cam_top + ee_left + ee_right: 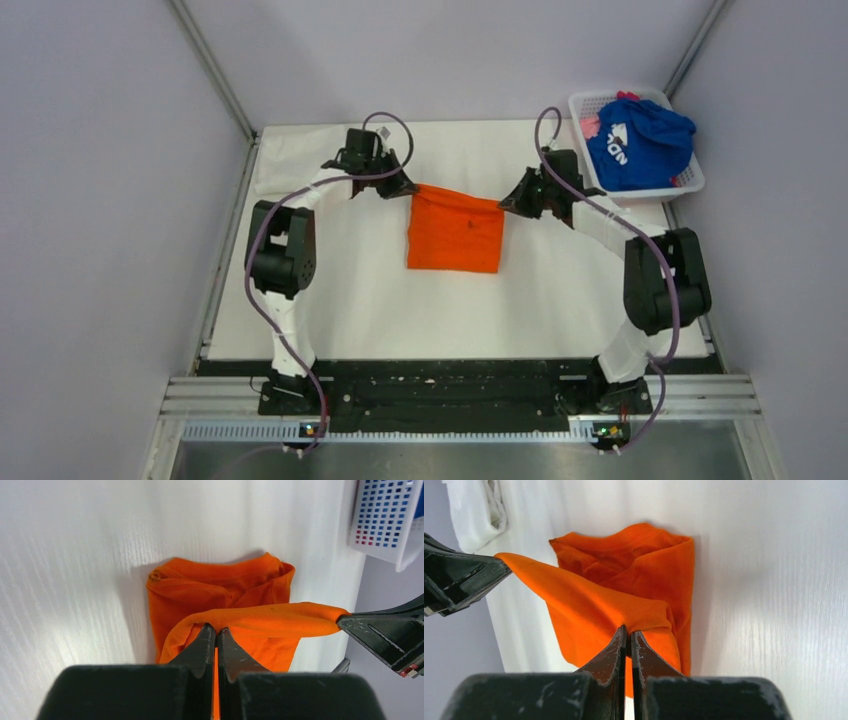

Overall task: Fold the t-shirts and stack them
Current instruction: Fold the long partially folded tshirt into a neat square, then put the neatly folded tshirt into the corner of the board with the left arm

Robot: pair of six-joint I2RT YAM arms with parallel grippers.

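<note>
The orange t-shirt (456, 230) hangs partly folded at the table's middle, its top edge stretched between both grippers. My left gripper (408, 190) is shut on its far left corner, seen pinched in the left wrist view (216, 628). My right gripper (504, 205) is shut on its far right corner, seen in the right wrist view (628, 630). The shirt's lower part (210, 592) lies flat on the table. The blue t-shirt (640, 145) with white lettering lies in the basket, with a bit of the pink t-shirt (592, 126) under it.
A white plastic basket (688, 182) stands at the far right corner, also in the left wrist view (385, 525). A white cloth (290, 150) covers the table and another lies folded at the far left. Grey walls close in both sides.
</note>
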